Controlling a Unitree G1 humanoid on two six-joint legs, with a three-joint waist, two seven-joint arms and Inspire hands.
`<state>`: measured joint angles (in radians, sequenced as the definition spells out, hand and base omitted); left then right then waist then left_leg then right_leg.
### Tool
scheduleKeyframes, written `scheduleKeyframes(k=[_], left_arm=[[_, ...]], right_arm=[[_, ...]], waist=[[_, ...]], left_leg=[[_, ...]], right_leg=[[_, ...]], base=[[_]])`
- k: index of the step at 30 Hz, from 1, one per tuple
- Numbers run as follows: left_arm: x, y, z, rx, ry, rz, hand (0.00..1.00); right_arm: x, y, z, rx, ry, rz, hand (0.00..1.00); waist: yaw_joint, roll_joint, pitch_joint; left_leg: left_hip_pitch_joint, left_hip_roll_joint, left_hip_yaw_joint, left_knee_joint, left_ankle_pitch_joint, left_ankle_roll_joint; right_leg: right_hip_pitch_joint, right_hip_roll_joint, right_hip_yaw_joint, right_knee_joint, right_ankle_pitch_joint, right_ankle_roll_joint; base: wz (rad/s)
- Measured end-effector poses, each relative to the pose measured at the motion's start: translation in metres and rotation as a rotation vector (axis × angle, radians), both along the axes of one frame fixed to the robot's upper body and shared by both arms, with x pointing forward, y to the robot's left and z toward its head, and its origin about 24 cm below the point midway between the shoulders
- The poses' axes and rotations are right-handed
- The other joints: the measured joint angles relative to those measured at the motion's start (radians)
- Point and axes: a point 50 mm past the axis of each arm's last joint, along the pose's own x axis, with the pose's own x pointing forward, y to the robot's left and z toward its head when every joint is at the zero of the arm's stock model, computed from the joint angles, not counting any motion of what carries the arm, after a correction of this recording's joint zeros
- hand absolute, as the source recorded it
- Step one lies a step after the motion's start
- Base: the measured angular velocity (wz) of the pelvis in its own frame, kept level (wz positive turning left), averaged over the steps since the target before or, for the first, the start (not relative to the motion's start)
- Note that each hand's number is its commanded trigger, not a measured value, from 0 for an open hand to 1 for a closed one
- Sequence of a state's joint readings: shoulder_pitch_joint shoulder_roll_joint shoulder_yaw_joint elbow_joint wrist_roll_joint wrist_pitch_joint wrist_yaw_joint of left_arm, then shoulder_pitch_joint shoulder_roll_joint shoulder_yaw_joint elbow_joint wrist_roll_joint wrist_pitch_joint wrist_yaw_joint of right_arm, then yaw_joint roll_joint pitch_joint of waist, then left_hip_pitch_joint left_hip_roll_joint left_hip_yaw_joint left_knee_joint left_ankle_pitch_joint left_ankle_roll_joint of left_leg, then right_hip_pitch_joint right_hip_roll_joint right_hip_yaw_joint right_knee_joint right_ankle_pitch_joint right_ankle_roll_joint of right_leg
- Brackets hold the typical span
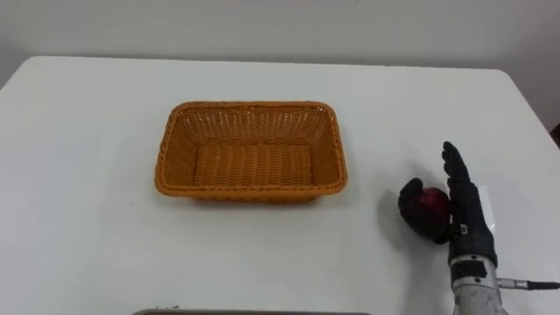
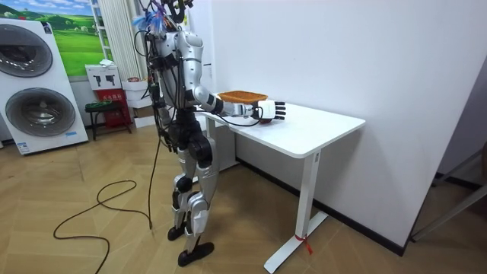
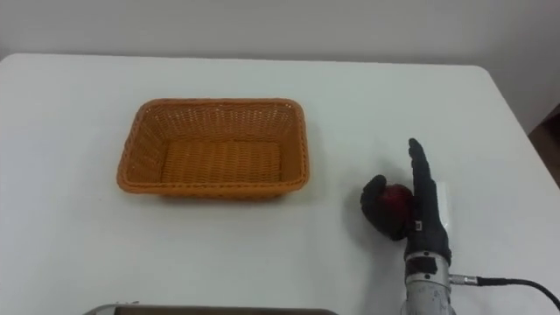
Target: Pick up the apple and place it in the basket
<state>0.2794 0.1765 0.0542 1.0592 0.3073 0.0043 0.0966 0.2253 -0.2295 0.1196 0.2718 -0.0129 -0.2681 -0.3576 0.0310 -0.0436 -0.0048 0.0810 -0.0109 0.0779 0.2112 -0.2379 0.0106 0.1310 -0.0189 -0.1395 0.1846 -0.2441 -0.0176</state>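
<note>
One white table is taking up the eye views, plain and flat. The robot is standing upright at the table's long side, on a wood floor, and is reaching its right arm out over the top. An orange wicker basket is sitting around the middle of the table, nothing in it, its long side facing the robot. In the room view a white wall is running behind the table, and two washing machines are standing well off at the room view's left, past the robot.

Down at the near right of the table, the right hand is held on its edge just above the top, palm turned toward the basket. Its fingers are pointing straight away from the robot, while the thumb is curling round the apple from the left. So the apple is sitting on the table, between thumb and palm but not yet gripped. It is lying to the right of the basket, clear of the rim and a little nearer the robot.

Seen here, the apple is looking dark red, round and slightly glossy, and the thumb is partly hiding it.
</note>
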Motion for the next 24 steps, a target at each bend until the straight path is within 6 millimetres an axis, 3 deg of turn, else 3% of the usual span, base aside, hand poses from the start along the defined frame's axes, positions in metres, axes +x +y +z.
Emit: scheduleKeyframes(k=[1, 3, 24], left_arm=[[0.000, 0.000, 0.000, 0.000, 0.003, 0.001, 0.00], [-0.002, 0.000, 0.000, 0.001, 0.009, 0.002, 0.00], [-0.004, 0.000, -0.001, 0.043, 0.020, -0.006, 0.00]], right_arm=[[0.000, -0.001, -0.002, -0.001, 0.011, 0.000, 0.64], [0.000, -0.002, -0.005, -0.002, 0.020, 0.001, 0.99], [-0.003, -0.012, -0.021, -0.005, 0.052, -0.079, 1.00]], waist=[[0.000, 0.000, 0.0000], [-0.001, 0.000, -0.0001], [-0.011, 0.004, -0.0013]], left_leg=[[0.001, 0.000, 0.000, 0.003, 0.000, 0.000], [0.002, 0.000, 0.000, 0.007, 0.000, 0.000], [0.003, 0.003, -0.014, 0.028, -0.002, 0.004]], right_leg=[[0.004, 0.000, 0.000, 0.000, 0.000, 0.000], [0.010, 0.000, -0.001, 0.000, 0.000, 0.000], [0.036, 0.001, -0.024, -0.005, 0.016, 0.000]], base=[[0.00], [0.00], [0.02]])
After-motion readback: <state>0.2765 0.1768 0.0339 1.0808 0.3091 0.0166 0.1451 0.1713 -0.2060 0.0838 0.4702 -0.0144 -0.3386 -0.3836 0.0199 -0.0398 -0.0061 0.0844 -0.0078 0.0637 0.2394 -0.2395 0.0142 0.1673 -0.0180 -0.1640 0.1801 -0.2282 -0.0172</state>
